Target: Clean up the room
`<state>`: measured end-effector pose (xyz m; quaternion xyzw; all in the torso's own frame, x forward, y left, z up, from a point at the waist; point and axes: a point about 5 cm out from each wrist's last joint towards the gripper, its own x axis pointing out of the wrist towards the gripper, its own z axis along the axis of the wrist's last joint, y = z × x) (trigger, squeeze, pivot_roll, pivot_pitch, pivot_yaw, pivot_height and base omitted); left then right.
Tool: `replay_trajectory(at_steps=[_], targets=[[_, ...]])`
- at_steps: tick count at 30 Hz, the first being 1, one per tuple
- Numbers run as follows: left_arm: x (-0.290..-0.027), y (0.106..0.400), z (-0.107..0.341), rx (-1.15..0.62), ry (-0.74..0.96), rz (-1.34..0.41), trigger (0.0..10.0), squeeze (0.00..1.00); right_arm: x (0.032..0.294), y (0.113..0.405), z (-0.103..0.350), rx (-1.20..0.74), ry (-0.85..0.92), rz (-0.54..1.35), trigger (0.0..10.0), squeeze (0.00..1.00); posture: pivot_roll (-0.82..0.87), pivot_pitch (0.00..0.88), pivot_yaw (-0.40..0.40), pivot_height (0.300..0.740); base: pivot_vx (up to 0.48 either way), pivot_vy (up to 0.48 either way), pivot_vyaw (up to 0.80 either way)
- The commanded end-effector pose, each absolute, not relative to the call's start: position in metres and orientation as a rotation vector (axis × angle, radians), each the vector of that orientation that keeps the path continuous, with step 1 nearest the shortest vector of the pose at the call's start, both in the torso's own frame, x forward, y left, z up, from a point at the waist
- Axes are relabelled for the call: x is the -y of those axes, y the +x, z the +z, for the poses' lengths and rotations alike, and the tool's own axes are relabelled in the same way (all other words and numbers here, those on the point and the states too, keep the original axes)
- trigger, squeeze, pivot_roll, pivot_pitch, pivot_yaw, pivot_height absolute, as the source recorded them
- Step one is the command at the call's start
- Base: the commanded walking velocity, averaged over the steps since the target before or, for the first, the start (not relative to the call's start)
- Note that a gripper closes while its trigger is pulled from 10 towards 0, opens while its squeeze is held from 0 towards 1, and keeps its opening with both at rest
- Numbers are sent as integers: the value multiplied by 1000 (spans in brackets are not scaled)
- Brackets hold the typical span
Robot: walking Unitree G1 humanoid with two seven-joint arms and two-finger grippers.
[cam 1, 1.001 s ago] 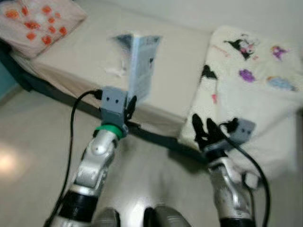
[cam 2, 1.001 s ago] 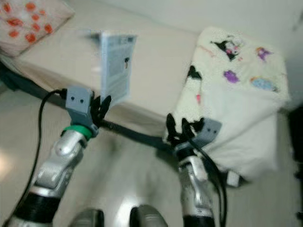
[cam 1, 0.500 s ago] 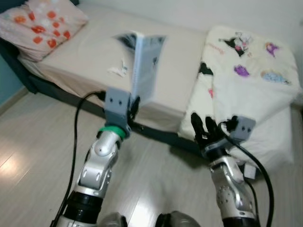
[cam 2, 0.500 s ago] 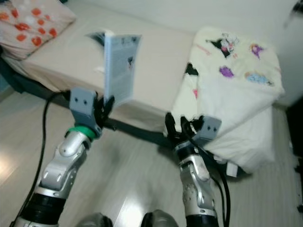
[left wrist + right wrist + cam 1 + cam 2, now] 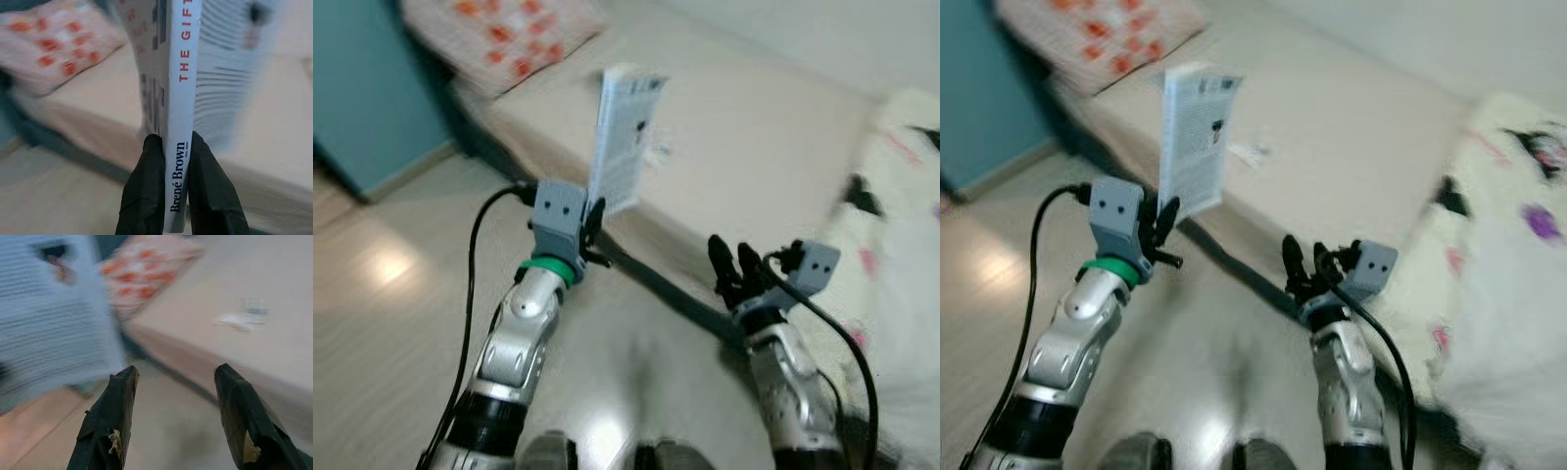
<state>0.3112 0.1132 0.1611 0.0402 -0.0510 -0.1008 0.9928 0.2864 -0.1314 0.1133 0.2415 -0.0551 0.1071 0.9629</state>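
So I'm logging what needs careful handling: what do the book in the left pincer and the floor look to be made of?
Book: a paperback by the look, with a thin printed spine, clamped in the left pincer.
Floor: pale wood-look planks with a sheen from reflected light; laminate or real wood can't be told.

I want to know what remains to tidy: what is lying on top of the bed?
On the bed lie an orange-flowered pillow, a small white scrap and a printed blanket. The book in the left claw covers part of the mattress.

Book spine (image 5: pixel 181 127): "THE GIFT"; "Brené Brown"
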Motion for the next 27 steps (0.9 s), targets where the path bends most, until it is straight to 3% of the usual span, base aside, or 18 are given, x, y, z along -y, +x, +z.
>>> replay_trajectory(at_steps=[1, 23, 27], targets=[[-103, 310, 167, 131, 65, -227, 10000, 0, 140, 280, 103, 89, 523, 162, 10000, 0, 5, 50, -22, 740, 480, 0, 0], [-109, 314, 165, 121, 89, -160, 10000, 0, 135, 278, 103, 84, 530, 206, 10000, 0, 7, 55, -18, 740, 480, 0, 0], [-111, 316, 165, 115, 92, -140, 10000, 0, 133, 278, 101, 71, 508, 214, 10000, 0, 7, 55, -18, 740, 480, 0, 573]])
